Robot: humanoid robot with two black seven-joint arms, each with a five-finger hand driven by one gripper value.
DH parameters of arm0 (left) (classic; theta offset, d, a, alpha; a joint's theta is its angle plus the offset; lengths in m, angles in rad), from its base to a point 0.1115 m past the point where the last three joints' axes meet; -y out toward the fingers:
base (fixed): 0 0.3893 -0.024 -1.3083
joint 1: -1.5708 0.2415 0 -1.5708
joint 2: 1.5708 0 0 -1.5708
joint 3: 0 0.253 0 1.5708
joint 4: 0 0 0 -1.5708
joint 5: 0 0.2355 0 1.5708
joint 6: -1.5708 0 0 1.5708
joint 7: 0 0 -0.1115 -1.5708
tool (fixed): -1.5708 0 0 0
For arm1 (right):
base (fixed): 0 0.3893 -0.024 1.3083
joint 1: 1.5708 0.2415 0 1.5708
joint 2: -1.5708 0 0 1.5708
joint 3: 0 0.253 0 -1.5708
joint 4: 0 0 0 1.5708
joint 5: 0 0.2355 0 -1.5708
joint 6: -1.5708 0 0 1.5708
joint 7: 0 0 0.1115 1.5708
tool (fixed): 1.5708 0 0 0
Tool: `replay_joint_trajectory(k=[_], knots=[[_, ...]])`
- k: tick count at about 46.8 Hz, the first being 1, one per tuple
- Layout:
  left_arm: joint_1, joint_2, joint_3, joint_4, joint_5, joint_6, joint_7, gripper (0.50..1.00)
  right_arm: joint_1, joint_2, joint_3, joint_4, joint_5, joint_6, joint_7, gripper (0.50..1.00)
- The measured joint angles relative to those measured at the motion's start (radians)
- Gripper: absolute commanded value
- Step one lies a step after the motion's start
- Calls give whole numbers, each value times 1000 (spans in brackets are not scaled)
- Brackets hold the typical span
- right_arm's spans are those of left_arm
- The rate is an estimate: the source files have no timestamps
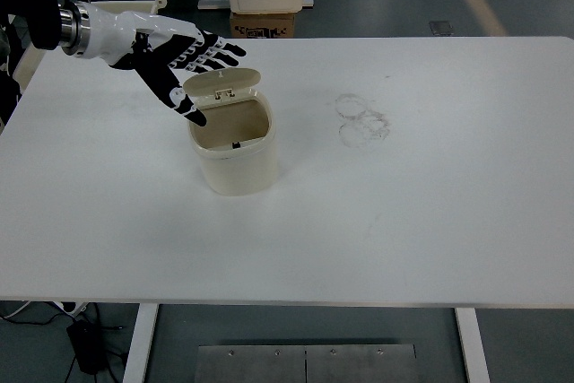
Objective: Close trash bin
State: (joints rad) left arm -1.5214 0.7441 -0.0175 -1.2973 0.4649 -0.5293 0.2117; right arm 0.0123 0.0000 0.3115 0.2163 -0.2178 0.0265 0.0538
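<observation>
- Standing left of centre on the white table [430,221], the cream oval plastic trash bin [235,159] has its hinged lid [221,83] partly raised.
- The left hand [170,65] reaches behind the lid, fingers spread wide, holding nothing.

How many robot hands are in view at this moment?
1. The left hand reaches in from the upper left with fingers spread behind the tilted lid of the cream trash bin. The right hand is out of view.

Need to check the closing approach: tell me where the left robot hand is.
In the head view, the left robot hand is at the upper left, fingers spread, behind the half-tilted lid of the cream trash bin.
</observation>
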Motion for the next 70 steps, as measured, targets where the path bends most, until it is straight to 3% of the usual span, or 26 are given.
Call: replay_joint_trajectory(k=[10, 36, 70], knots=[[6, -1, 14, -55, 0, 0, 0, 1000, 0, 0, 0, 0, 0, 0, 0, 993], [55, -22, 70, -73, 0, 2, -1, 1000, 0, 0, 0, 0, 0, 0, 0, 991], [53, -15, 69, -83, -2, -1, -1, 1000, 0, 0, 0, 0, 0, 0, 0, 993]])
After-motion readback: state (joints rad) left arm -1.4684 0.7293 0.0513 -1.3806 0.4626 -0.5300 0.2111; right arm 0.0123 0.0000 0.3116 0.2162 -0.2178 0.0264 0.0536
